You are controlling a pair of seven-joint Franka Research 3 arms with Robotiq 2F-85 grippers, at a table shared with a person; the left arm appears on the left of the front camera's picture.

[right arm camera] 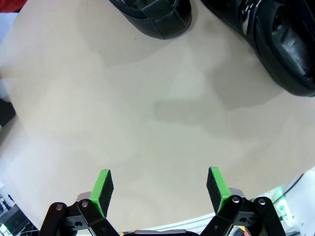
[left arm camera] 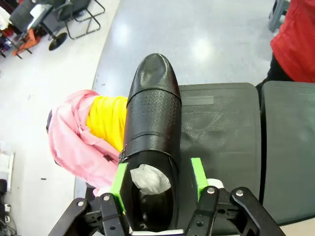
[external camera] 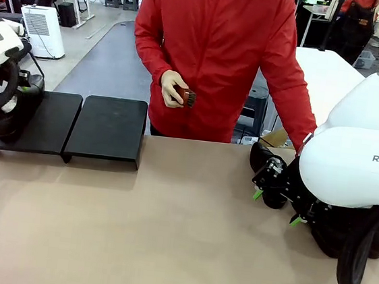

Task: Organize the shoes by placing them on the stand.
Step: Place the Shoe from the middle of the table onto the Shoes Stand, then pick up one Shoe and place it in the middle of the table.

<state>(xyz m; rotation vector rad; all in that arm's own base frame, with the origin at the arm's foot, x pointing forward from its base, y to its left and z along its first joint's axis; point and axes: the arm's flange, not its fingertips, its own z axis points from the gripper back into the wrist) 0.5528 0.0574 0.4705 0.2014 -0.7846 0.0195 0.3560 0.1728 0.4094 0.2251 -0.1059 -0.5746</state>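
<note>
A black glossy shoe (left arm camera: 150,113) with white paper inside lies along the left edge of the stand (left arm camera: 221,128), toe pointing away. My left gripper (left arm camera: 158,172) straddles its heel end, open, with a gap beside the right green pad (left arm camera: 197,176). In the front view that shoe (external camera: 2,126) sits on the stand's left section (external camera: 53,121), below my left arm. My right gripper (external camera: 276,207) hangs open over bare table, nothing between its fingers (right arm camera: 160,184). Two more shoes (right arm camera: 155,14) (right arm camera: 275,44) lie just beyond it. Shoes show beside and under the right arm.
A person in a red jacket stands at the far side holding a small brown brush (external camera: 187,98). The stand's right section (external camera: 108,128) is bare. Pink and yellow cloth (left arm camera: 88,132) lies left of the stand. The tan table (external camera: 167,228) is open in the middle.
</note>
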